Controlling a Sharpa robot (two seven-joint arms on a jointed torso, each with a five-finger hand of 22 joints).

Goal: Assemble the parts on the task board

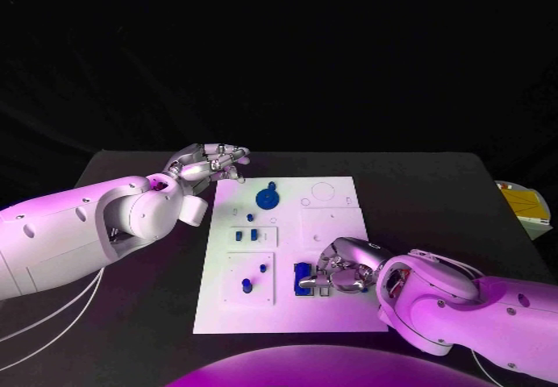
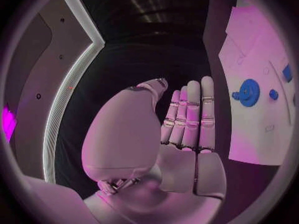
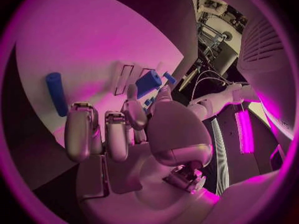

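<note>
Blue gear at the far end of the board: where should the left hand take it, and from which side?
Probably by its toothed rim, pinched from above. The blue gear appears to lie flat on the task board, so only its rim and top face are offered. The left hand sits just off the board's far left corner, fingers straight and empty, so come in from that side.

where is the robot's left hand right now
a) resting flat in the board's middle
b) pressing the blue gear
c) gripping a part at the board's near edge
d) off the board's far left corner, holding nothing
d: the left robot hand sits off the far left corner of the task board, fingers straight and holding nothing, apart from the blue gear.
</note>
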